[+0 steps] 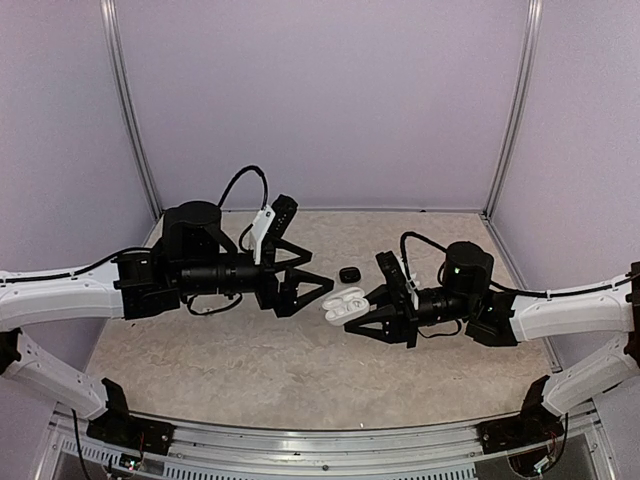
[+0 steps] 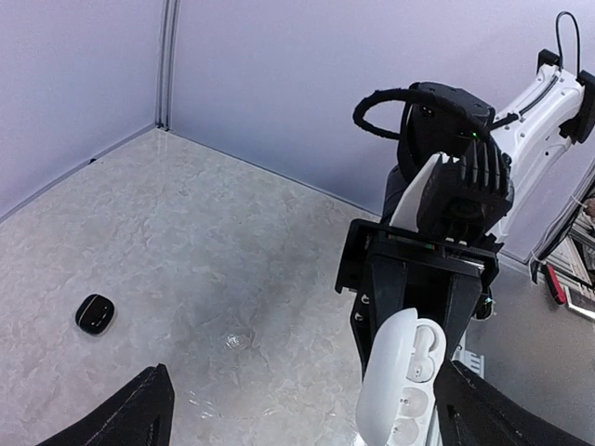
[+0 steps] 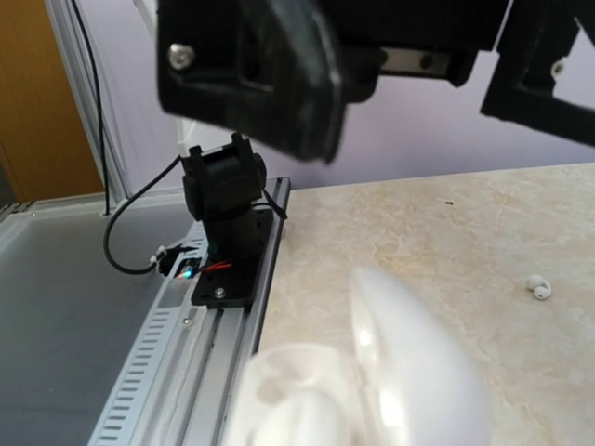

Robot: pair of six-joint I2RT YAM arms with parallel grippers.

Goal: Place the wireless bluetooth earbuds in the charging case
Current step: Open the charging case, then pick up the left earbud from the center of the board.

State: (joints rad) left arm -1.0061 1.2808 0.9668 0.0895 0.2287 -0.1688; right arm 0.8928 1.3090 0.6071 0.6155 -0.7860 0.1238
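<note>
My right gripper is shut on an open white charging case and holds it above the table's middle. In the left wrist view the case stands lid-open with one white earbud seated in it and an empty socket below. In the right wrist view the case is a close blur. A loose white earbud lies on the table. My left gripper is open and empty just left of the case, with wide-apart fingers. No black earbuds show.
A small closed black case lies on the marble tabletop behind the two grippers; it also shows in the left wrist view. Purple walls enclose the back and sides. A metal rail runs along the near edge.
</note>
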